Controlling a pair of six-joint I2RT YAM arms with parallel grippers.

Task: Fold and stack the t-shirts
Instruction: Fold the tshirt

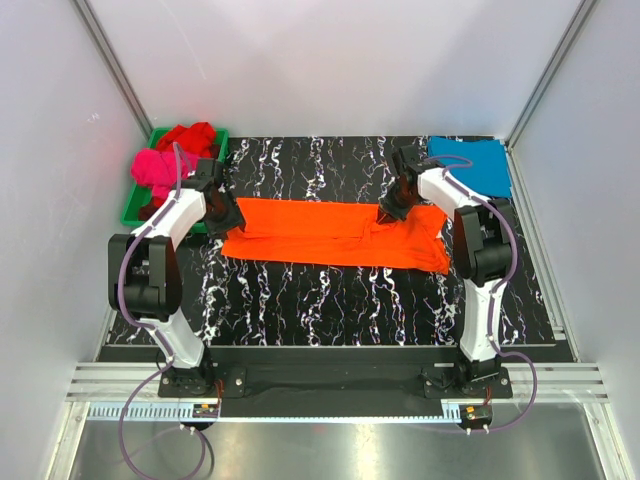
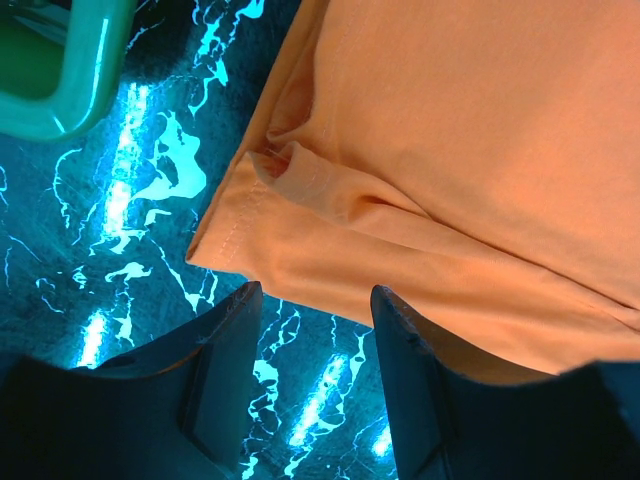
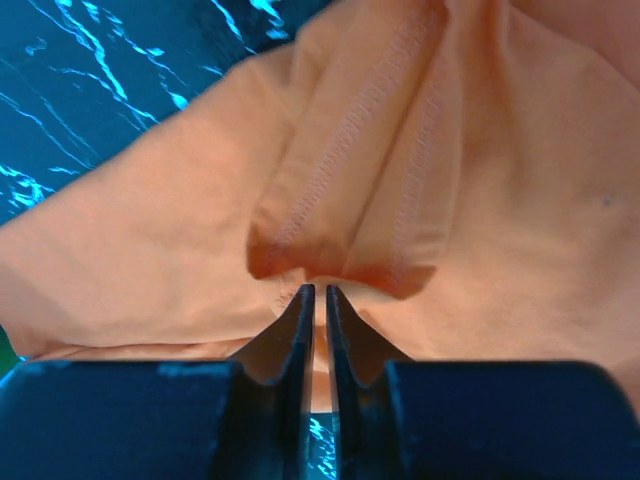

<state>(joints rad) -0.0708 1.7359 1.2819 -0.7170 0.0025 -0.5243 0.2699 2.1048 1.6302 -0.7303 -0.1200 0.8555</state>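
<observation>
The orange t-shirt (image 1: pixel 335 232) lies spread in a long band across the middle of the table. My left gripper (image 1: pixel 225 215) hovers at its left end. In the left wrist view it (image 2: pixel 315 295) is open with only the tabletop between its fingers, just short of the shirt's hemmed corner (image 2: pixel 235 235). My right gripper (image 1: pixel 388 212) is over the shirt's right part. Its jaws (image 3: pixel 320 290) are nearly shut, with nothing between them, by the edge of a fold of orange cloth (image 3: pixel 340 200). A teal-blue t-shirt (image 1: pixel 475 163) lies folded at the back right. The pink t-shirt (image 1: pixel 155 170) and the red t-shirt (image 1: pixel 190 135) lie crumpled at the back left.
A green plastic tray (image 1: pixel 135 205) at the back left holds the pink and red shirts; its corner (image 2: pixel 60 90) shows close to my left gripper. The black marbled tabletop (image 1: pixel 330 300) runs in front of the orange shirt. White walls close in both sides and the back.
</observation>
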